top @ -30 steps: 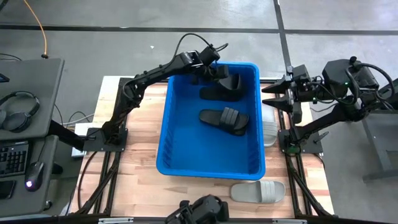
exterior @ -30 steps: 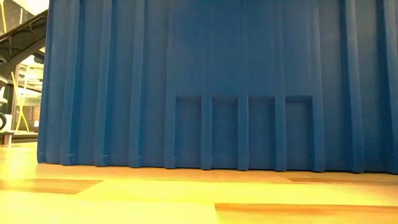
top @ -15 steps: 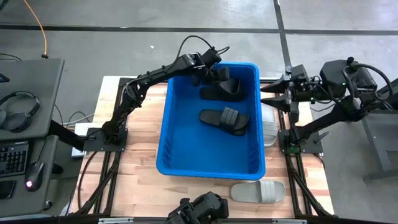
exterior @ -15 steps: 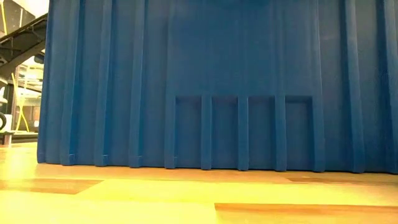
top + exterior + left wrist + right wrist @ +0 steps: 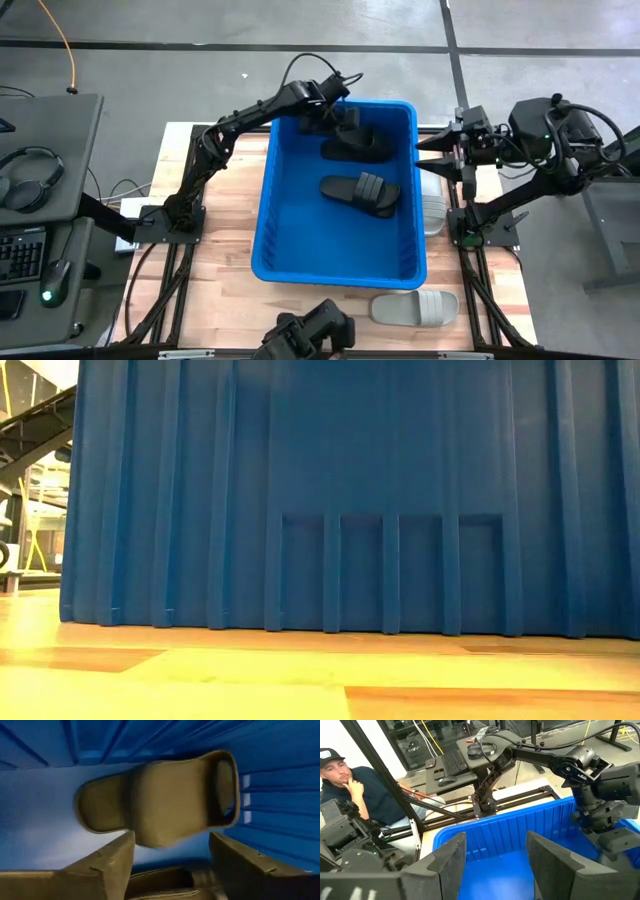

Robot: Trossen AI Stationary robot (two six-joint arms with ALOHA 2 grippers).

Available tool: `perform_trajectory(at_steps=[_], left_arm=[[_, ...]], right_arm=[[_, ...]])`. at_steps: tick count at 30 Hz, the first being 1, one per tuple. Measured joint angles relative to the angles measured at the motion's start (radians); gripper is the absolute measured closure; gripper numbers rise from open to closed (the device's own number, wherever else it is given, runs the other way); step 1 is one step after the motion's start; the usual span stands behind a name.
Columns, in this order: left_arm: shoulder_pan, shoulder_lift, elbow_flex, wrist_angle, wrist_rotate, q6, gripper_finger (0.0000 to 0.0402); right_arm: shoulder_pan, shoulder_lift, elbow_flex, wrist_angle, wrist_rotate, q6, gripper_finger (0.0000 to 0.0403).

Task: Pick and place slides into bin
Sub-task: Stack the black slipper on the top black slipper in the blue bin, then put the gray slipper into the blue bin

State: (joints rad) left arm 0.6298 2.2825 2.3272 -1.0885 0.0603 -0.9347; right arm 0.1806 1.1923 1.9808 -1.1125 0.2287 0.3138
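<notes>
- Your landmark is the blue bin point(image 5: 340, 200) in the middle of the bench point(image 5: 215, 250); everything below is placed against it.
- Two black slides already lie inside the bin: one black slide point(image 5: 360, 192) near its middle, and a second black slide point(image 5: 160, 800) against the far wall, just under the left gripper point(image 5: 322, 118).
- The left gripper hangs over that far-wall slide with its jaws spread and nothing between them; the wrist view shows the slide lying loose on the bin floor beyond the fingertips.
- Two light grey slides are not yet in: one grey slide point(image 5: 415, 306) on the bench just outside the bin's near right corner, and another grey slide point(image 5: 433, 205) tucked against the bin's right wall, partly hidden by it.
- The right gripper point(image 5: 432, 152) waits beyond the bin's right rim, jaws apart and empty.
- Expect these slides to be light, foam-like and springy: they will likely flex, not crack, so a firm squeeze should be safe.
- The wide strap looks like your best hold. Pinch across it, or clamp one side edge of the sole at mid-length, so the slide hangs level.
- The matte surface should not slip much, but a toe or heel grip may let it swing.
- The slide against the wall gives little room on the bin side; you may have to approach from above.
</notes>
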Motion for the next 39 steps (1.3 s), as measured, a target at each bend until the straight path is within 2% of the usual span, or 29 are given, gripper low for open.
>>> perform_trajectory(at_steps=[6, 13, 18, 25, 29, 33, 39], left_arm=[[0.021, 0.000, 0.000, -0.072, 0.010, 0.078, 0.0121], [0.027, 0.000, 0.000, -0.090, 0.013, 0.161, 0.0121], [0.027, 0.000, 0.000, -0.086, 0.060, 0.253, 0.0145], [0.032, -0.041, 0.000, -0.094, 0.309, 0.466, 0.0185], [0.031, -0.106, 0.000, -0.127, 0.389, 0.548, 0.0213], [0.021, -0.194, 0.000, -0.200, 0.392, 0.611, 0.0245], [-0.037, -0.358, 0.000, -0.271, 0.304, 0.640, 0.0285]], right_arm=[[0.000, 0.000, 0.000, 0.003, 0.000, -0.004, 0.0208], [0.000, 0.000, 0.000, 0.004, 0.000, -0.001, 0.0208], [0.000, 0.000, 0.000, 0.013, 0.000, -0.006, 0.0208], [0.000, -0.015, 0.000, 0.009, -0.019, -0.026, 0.0208], [0.000, -0.037, 0.000, -0.011, -0.074, -0.023, 0.0208], [0.000, -0.074, 0.000, -0.155, -0.083, 0.053, 0.0208], [0.000, -0.121, 0.000, -0.442, -0.054, 0.256, 0.0209]])
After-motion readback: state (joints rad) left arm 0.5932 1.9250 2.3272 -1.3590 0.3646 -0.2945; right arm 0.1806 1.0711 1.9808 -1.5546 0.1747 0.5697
